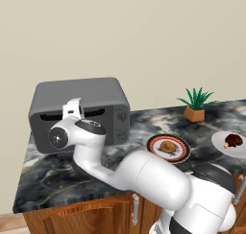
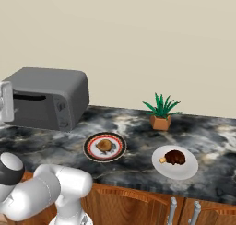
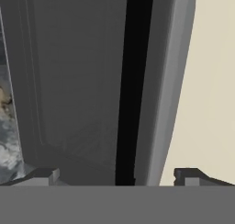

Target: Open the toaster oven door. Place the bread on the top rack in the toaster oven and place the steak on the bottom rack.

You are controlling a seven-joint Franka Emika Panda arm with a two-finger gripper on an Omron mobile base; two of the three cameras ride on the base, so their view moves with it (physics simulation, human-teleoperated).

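Sitting at the far left of the counter (image 1: 57,180) is the toaster oven (image 1: 86,91), a big grey box with round corners. The toaster oven door (image 2: 32,109) is shut flat against the front, and its long black handle slot (image 3: 131,81) runs along the top edge. Two knobs (image 2: 61,106) sit at the right side of the front. The white robot arm reaches up to the oven, and its gripper (image 3: 117,175) is right in front of the door by the slot. The two finger tips (image 3: 43,175) stand far apart, one on each side, with nothing held between them. I cannot tell if they touch the door.

Next, to the right of the oven, is a round plate with a red and black rim (image 2: 104,146). The bread (image 2: 104,145), a small golden-brown round piece, lies in the middle of it.

Further right stands a little green plant in an orange pot (image 2: 161,113), near the back wall.

Last, at the right and closer to the front edge, is a plain white plate (image 2: 175,162). The steak (image 2: 174,157), a dark brown lump with a pale bit on its left, lies on it.

The counter top is dark marble with grey and white swirls. Below it are brown wooden cupboards with silver handles (image 2: 171,210). The wall (image 2: 138,35) behind is plain cream.
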